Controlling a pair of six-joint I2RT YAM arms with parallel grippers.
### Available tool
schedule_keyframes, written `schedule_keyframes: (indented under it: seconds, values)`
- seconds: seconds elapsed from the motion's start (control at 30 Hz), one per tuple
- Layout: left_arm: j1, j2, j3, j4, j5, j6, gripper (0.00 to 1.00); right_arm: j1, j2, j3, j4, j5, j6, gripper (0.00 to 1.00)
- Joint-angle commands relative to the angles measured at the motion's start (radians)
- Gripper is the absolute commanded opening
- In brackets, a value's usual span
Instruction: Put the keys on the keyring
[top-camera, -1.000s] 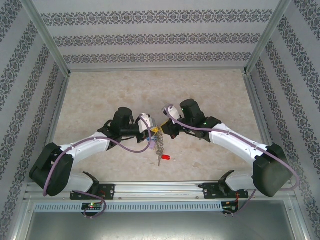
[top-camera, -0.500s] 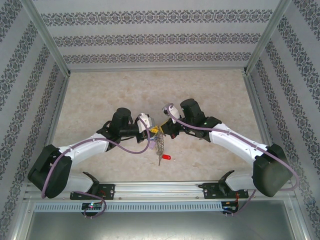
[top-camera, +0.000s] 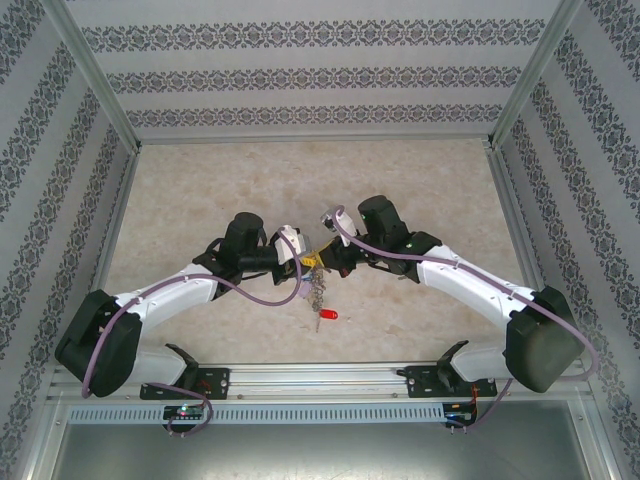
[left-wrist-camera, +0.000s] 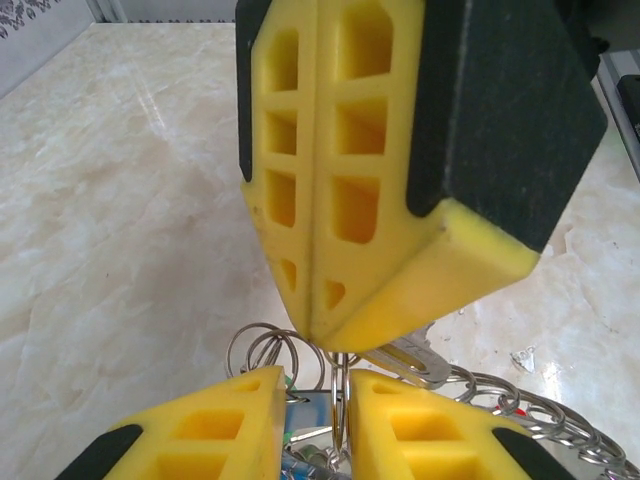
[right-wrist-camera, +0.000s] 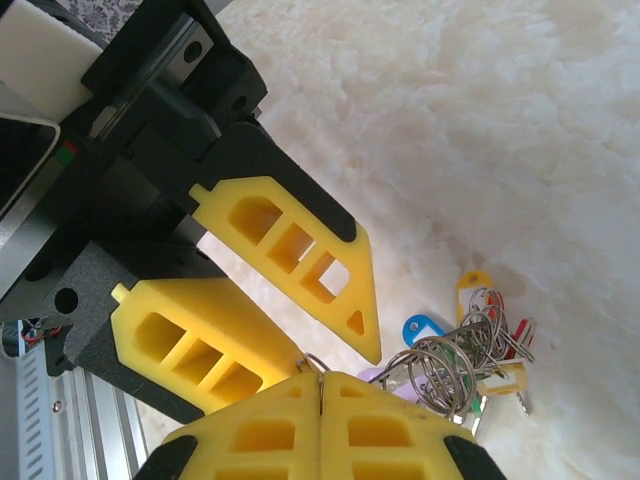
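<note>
My right gripper (right-wrist-camera: 320, 385) is shut, pinching the thin wire of the keyring (right-wrist-camera: 318, 366) at its fingertips. From there a clump of rings, keys and coloured tags (right-wrist-camera: 462, 358) hangs down toward the table. In the top view the clump (top-camera: 317, 290) ends in a red tag (top-camera: 328, 316) near the marble. My left gripper (left-wrist-camera: 335, 425) faces the right one tip to tip, open, with the ring wire (left-wrist-camera: 341, 400) standing on edge in the gap, close to its right finger (left-wrist-camera: 430, 430). A silver key (left-wrist-camera: 415, 360) lies just beyond. Which of the keys are loose I cannot tell.
The marble tabletop (top-camera: 200, 200) spreads wide behind and beside both arms. Patterned walls (top-camera: 320, 70) close in the back and sides. A metal rail (top-camera: 320, 380) carries the arm bases at the near edge. A blue tag (right-wrist-camera: 420, 328) and a yellow tag (right-wrist-camera: 478, 290) sit in the clump.
My left gripper has gone from shut to open and stayed in place. The right gripper has kept its hold, and the hanging clump has barely shifted.
</note>
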Motion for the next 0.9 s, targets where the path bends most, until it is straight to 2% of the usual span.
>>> schedule_keyframes:
  seconds: [0.0, 0.17, 0.37, 0.57, 0.63, 0.87]
  values:
    - [-0.008, -0.006, 0.037, -0.034, -0.007, 0.034, 0.20, 0.011, 0.005, 0.043, 0.011, -0.040, -0.016, 0.00]
    - [-0.009, -0.005, 0.043, -0.058, -0.008, 0.047, 0.15, 0.014, 0.002, 0.046, 0.005, -0.037, -0.020, 0.00]
    - [-0.009, -0.008, 0.049, -0.081, -0.016, 0.052, 0.18, 0.013, -0.002, 0.045, 0.002, -0.036, -0.023, 0.00]
    - [-0.008, -0.007, 0.050, -0.088, -0.016, 0.056, 0.01, 0.012, -0.003, 0.046, 0.001, -0.028, -0.025, 0.00]
    - [-0.009, -0.009, 0.049, -0.087, -0.017, 0.054, 0.00, 0.008, -0.007, 0.042, -0.003, -0.014, -0.018, 0.00]
    - [-0.008, -0.029, -0.026, 0.082, -0.030, -0.038, 0.00, -0.047, -0.024, -0.051, 0.030, 0.023, 0.036, 0.00]
